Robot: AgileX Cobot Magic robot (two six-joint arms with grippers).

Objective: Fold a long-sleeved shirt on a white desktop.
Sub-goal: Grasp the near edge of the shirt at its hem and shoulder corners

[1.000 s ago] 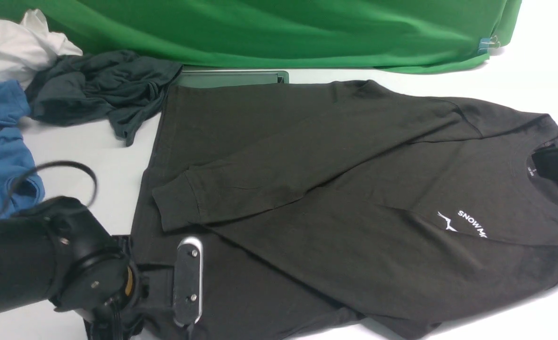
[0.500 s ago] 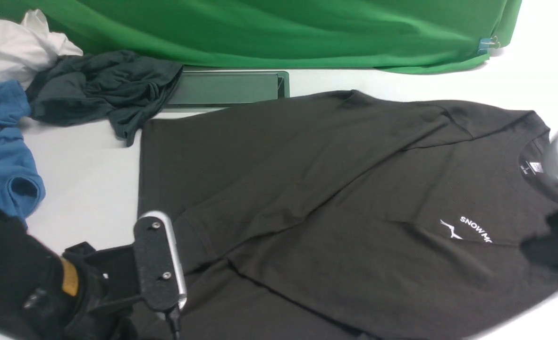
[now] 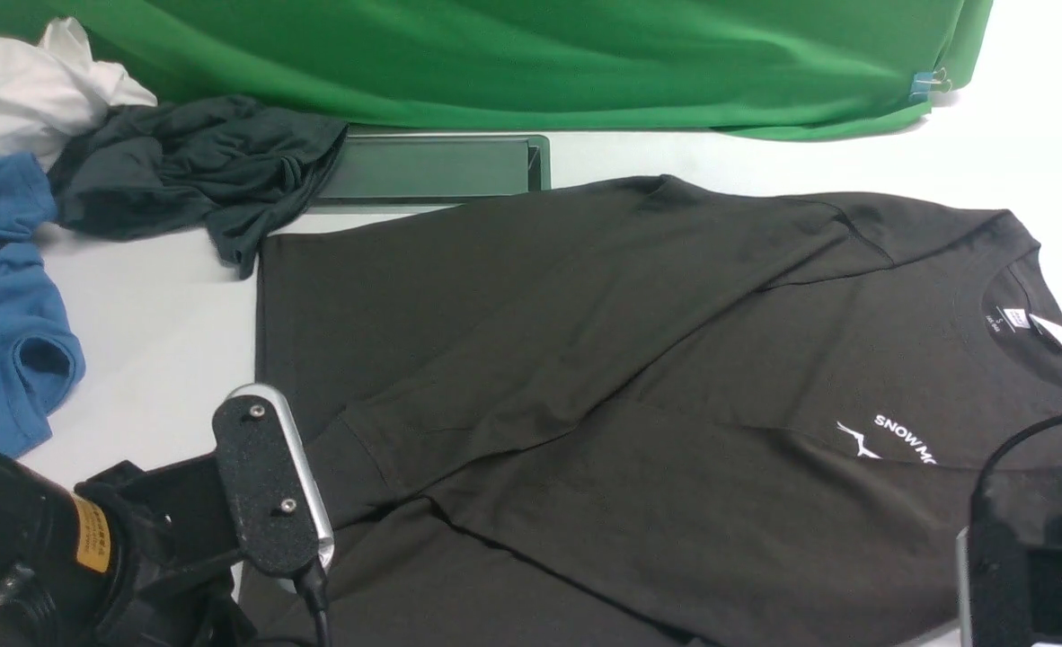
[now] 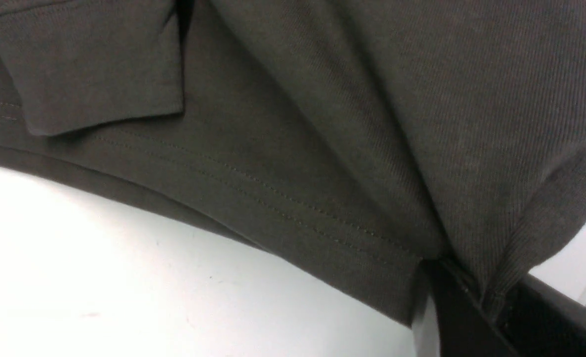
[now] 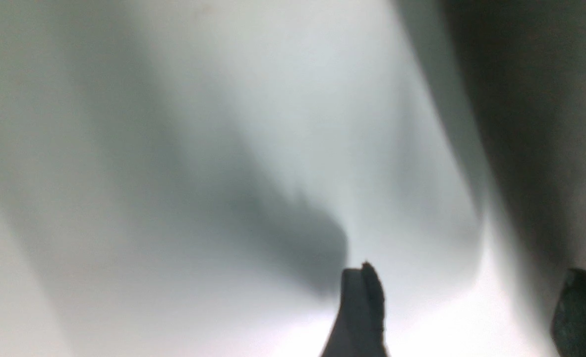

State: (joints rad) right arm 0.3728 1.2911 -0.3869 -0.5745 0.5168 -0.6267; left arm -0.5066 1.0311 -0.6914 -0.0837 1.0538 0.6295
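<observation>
The long-sleeved shirt [image 3: 639, 377] lies flat on the white desktop [image 3: 163, 314], black-brown, with both sleeves folded across its body. Its white print [image 3: 899, 438] and neck label [image 3: 1048, 328] show at the right. My left gripper [image 4: 486, 302] is at the near left corner of the shirt, shut on a ribbed edge of the fabric beside the stitched hem [image 4: 273, 198]. A sleeve cuff [image 4: 89, 89] lies just beyond. My right gripper [image 3: 1034, 557] hovers at the near right, open, with nothing between its fingertips [image 5: 362, 297]. The right wrist view is blurred.
A green cloth backdrop [image 3: 531, 63] hangs along the far side, with a flat dark green tray [image 3: 432, 166] in front of it. A dark grey-teal garment [image 3: 190, 166], a blue garment [image 3: 1, 296] and a white one [image 3: 28, 90] are heaped at the far left.
The shirt has slid toward me and to the left with my left gripper, uncovering the green tray. My right gripper has left the collar, opened, and moved to the near right corner.
</observation>
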